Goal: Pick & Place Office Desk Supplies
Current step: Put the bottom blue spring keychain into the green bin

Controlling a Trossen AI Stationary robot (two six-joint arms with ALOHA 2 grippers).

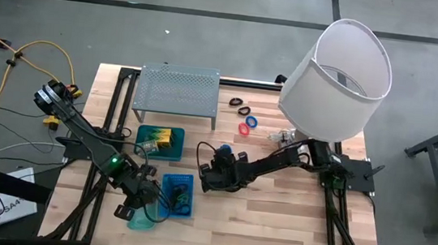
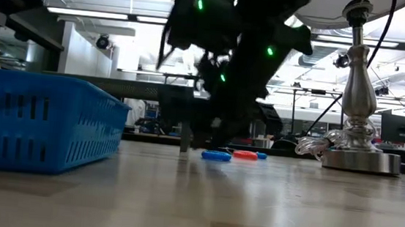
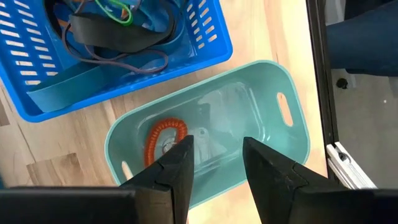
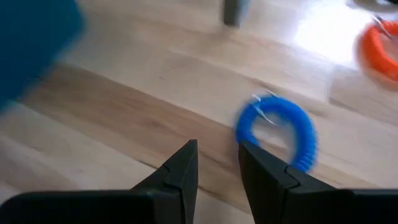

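Observation:
A blue coiled ring [image 4: 277, 129] lies flat on the wooden table, also seen as the blue ring [image 1: 202, 147] just beyond my right arm's end. My right gripper [image 4: 217, 163] is open low over the table, the ring just off one fingertip and nothing between the fingers. A red ring [image 4: 379, 46] lies farther off. My left gripper [image 3: 216, 158] hangs open above a teal bin [image 3: 283, 134] that holds an orange coiled ring [image 3: 163, 138]. Black bands [image 3: 118, 38] lie in the blue basket [image 3: 205, 46] beside the bin.
A grey perforated rack [image 1: 177, 92] stands at the far side, and a teal tray with yellow-green packets [image 1: 160, 141] sits in front of it. Black loops [image 1: 240, 105], a red ring [image 1: 244, 128] and a blue ring [image 1: 252, 121] lie near the big white-shaded lamp [image 1: 339, 70].

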